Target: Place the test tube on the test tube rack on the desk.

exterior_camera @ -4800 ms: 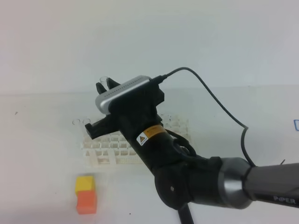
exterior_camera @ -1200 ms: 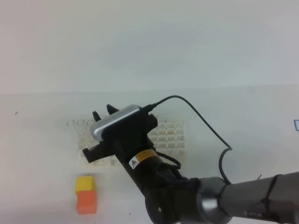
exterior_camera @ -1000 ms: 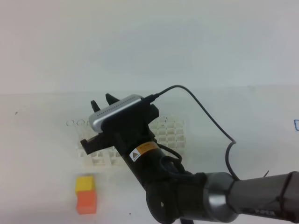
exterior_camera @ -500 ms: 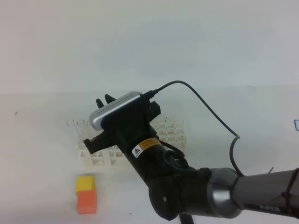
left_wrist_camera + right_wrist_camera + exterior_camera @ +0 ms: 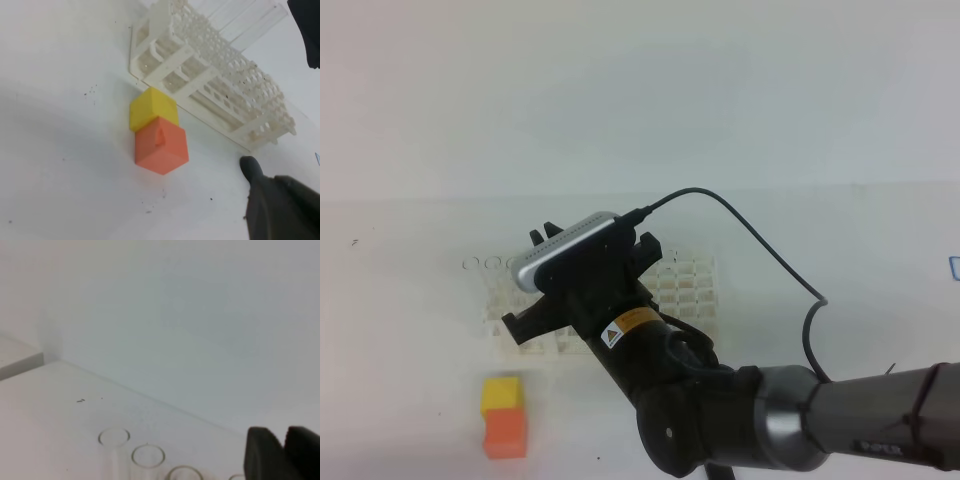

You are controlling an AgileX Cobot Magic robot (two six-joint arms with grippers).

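My right gripper point(image 5: 544, 236) hangs over the test tube rack point(image 5: 692, 290), fingertips close together, apparently empty. Test tubes point(image 5: 148, 456) stand upright just left of them in the rack's back row.

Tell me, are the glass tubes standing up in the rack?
Yes, upright: the test tubes' round open rims face up in a row above the white test tube rack.
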